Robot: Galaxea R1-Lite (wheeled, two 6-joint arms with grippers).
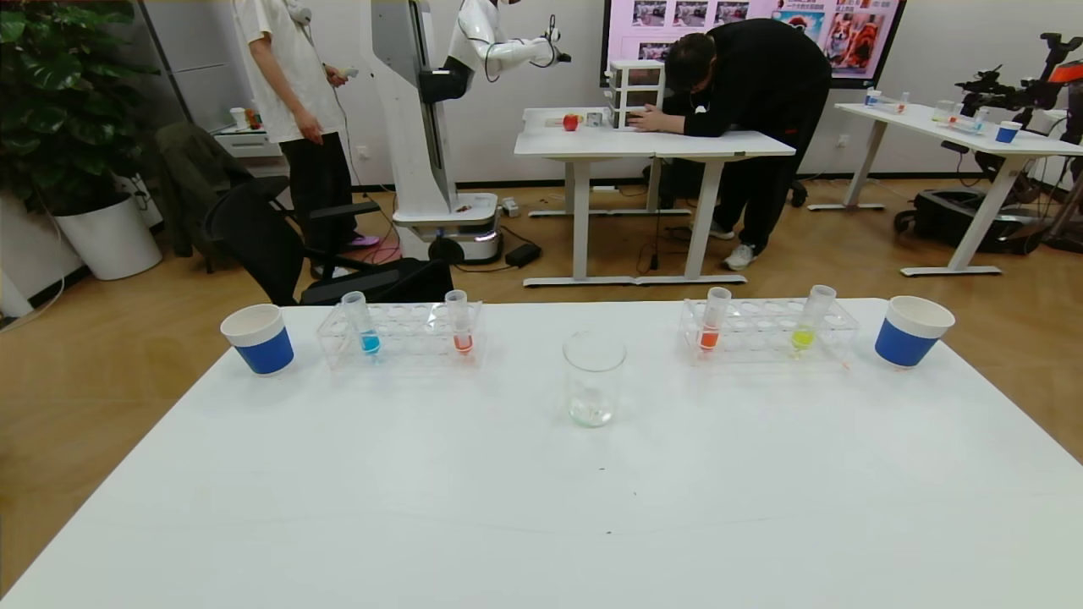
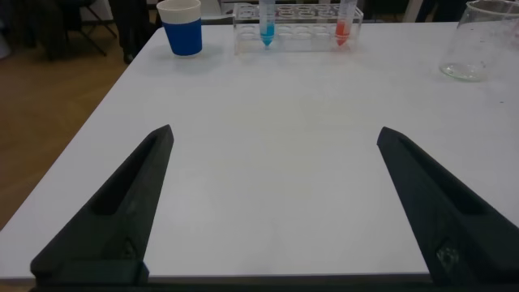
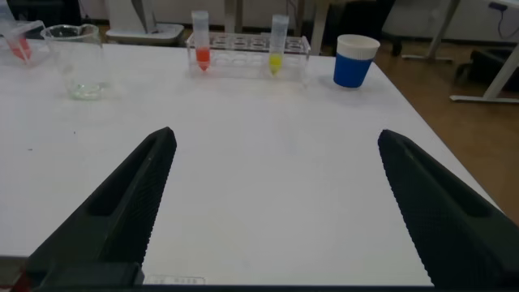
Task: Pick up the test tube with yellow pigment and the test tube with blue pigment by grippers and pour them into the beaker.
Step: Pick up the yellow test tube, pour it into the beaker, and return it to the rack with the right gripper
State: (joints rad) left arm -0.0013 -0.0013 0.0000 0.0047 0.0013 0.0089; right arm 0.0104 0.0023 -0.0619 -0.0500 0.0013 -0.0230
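Both sets of jaws stand wide apart and hold nothing. In the left wrist view the left gripper [image 2: 272, 211] shows as two matte black wedge-shaped fingers [image 2: 122, 219] across the lower frame, above the bare white table [image 2: 268, 122]. The right gripper [image 3: 272, 211] looks the same in its own view, its fingers ribbed along their inner faces.

In the head view neither gripper appears. The beaker [image 1: 594, 377], a clear glass cylinder with a flared rim, stands near the centre of the frame. Left of it sits a clear plastic rack [image 1: 402, 334] holding the test tube with blue pigment [image 1: 361, 322] at its left end and an orange-red tube [image 1: 459, 321] at its right end. Right of the beaker a second rack [image 1: 766, 330] holds another orange-red tube [image 1: 713, 319] and, at its right end, the test tube with yellow pigment [image 1: 812, 317]. A blue-and-white paper cup [image 1: 258, 338] stands outside the left rack, another cup [image 1: 911, 331] outside the right one.

Both task tubes lie well apart from the jaws, at the top of each wrist frame.
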